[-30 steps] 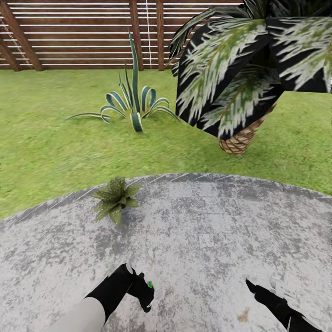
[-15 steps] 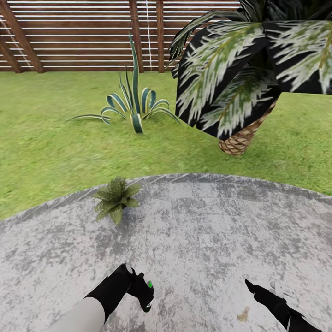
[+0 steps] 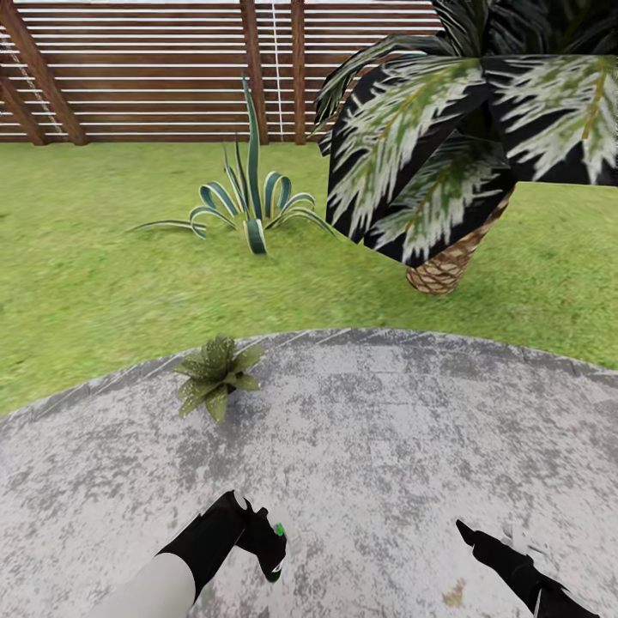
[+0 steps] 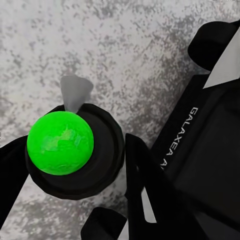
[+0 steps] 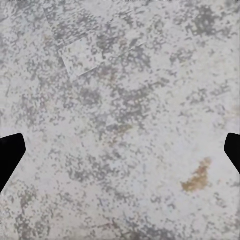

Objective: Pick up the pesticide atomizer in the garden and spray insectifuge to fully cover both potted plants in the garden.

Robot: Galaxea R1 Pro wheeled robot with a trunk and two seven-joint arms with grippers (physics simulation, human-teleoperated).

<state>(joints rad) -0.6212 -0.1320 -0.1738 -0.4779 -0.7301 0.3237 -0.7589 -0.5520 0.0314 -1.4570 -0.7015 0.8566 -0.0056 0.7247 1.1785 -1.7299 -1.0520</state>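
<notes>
A small rosette of pointed dull-green leaves, one potted plant (image 3: pixel 215 374), stands at the left edge of the round grey paved patch (image 3: pixel 386 429) in the garden. My left gripper (image 3: pixel 268 549) hangs low over the paving, well short of the plant, shut on the pesticide atomizer (image 3: pixel 276 530). In the left wrist view the atomizer (image 4: pixel 74 92) shows a grey nozzle and a bright green ball on a dark round head, between the black fingers (image 4: pixel 137 165). My right gripper (image 3: pixel 470 532) is open over bare paving, and its fingertips (image 5: pixel 10 152) stand wide apart with nothing between them.
Green lawn (image 3: pixel 103 275) lies beyond the paved patch. A striped blue-green agave (image 3: pixel 251 202) grows on it, with a big palm (image 3: pixel 446 172) to its right. A brown slatted fence (image 3: pixel 154 69) closes the back. A small brown stain (image 3: pixel 453 590) marks the paving near the right gripper.
The garden scene has shifted slightly downward, so the camera moved. Both arms keep their places in the picture, while the plant has moved slightly down toward them.
</notes>
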